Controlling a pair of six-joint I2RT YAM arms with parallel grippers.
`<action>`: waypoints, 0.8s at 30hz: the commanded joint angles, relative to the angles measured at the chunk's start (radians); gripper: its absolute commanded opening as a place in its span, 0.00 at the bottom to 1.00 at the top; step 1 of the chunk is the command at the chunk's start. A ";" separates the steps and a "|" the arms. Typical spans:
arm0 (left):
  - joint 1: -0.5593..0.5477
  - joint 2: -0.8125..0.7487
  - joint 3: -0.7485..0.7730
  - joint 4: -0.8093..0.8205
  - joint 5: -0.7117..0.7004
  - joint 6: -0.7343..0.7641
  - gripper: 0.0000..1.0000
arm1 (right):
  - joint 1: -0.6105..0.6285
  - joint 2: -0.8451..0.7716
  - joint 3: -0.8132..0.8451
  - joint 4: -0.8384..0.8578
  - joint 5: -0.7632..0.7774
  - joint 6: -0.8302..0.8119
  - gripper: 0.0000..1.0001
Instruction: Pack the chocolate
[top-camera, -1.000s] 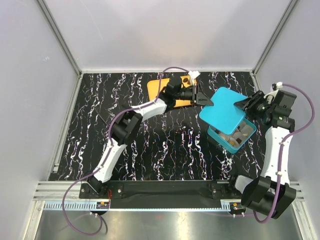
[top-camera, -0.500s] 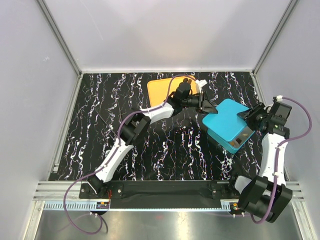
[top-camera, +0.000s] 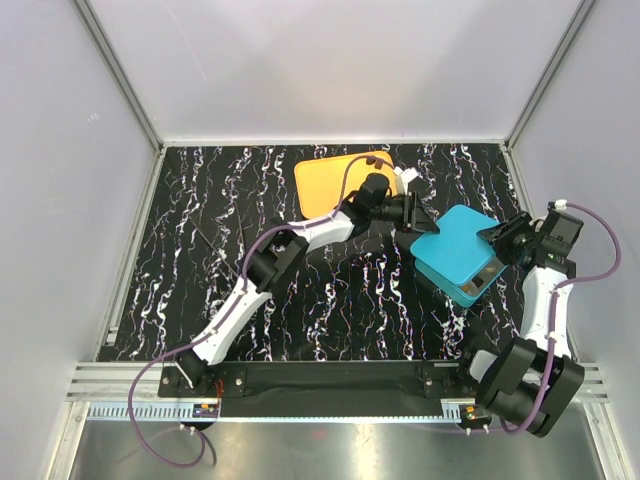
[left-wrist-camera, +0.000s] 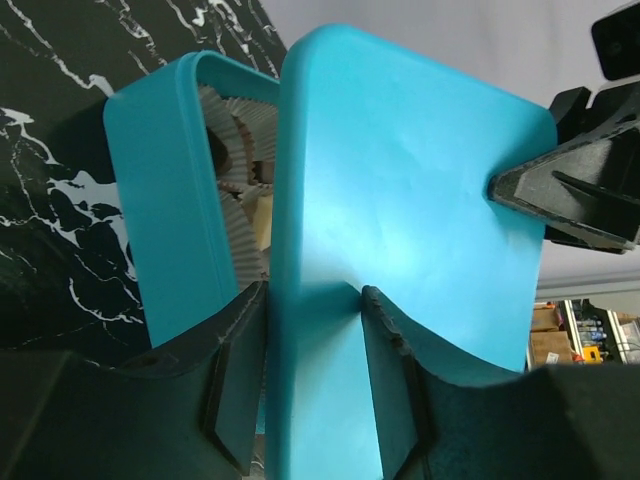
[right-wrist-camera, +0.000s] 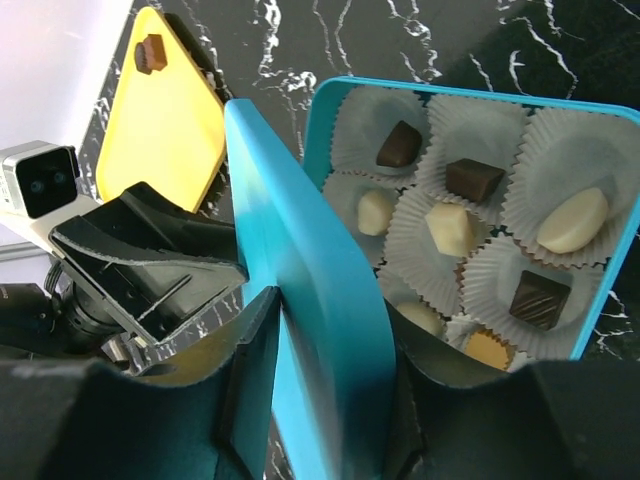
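Black marble-look table (top-camera: 330, 290) w/ white veins, seen from above & from both wrists. Two arms reach in from the near edge, both ending at a teal box (top-camera: 480, 288), which sits right of centre.

Inside the box, white fluted paper cups (right-wrist-camera: 470, 260) hold the chocolate (right-wrist-camera: 473, 178). Approx eight pcs show in the right wrist view: three dark brown, four cream-white, one amber. Each sits in its own cup.

Over the box hangs the teal lid (top-camera: 455, 245), tilted, not seated. In the top view it covers most of the box & leaves the near-right corner open.

The right gripper (top-camera: 497, 235) is at the box's right side. Its jaws are narrowed onto the lid's edge, one finger on each face, as the right wrist view shows (right-wrist-camera: 325, 310).

The left gripper (top-camera: 412, 212) is at the box's far-left side. It pinches the opposite edge of the lid, jaws closed on it w/ the lid btwn the fingers (left-wrist-camera: 312, 300). In that view the box wall (left-wrist-camera: 160, 200) is just left of the lid (left-wrist-camera: 400, 200).

Beyond the box, to its far left, an orange tray (top-camera: 335, 180) lies flat on the table. Two dark pcs of chocolate (right-wrist-camera: 150, 52) rest on the tray (right-wrist-camera: 170, 130), near a corner, well apart from the box.
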 joint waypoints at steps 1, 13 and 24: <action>-0.025 0.021 0.069 0.007 0.002 0.058 0.46 | -0.020 0.001 -0.015 0.075 0.039 -0.036 0.45; -0.025 0.046 0.097 -0.021 -0.032 0.069 0.50 | -0.035 0.090 -0.073 0.172 0.058 -0.026 0.50; -0.030 0.051 0.098 -0.021 -0.043 0.071 0.54 | -0.046 0.124 -0.079 0.196 0.137 -0.032 0.56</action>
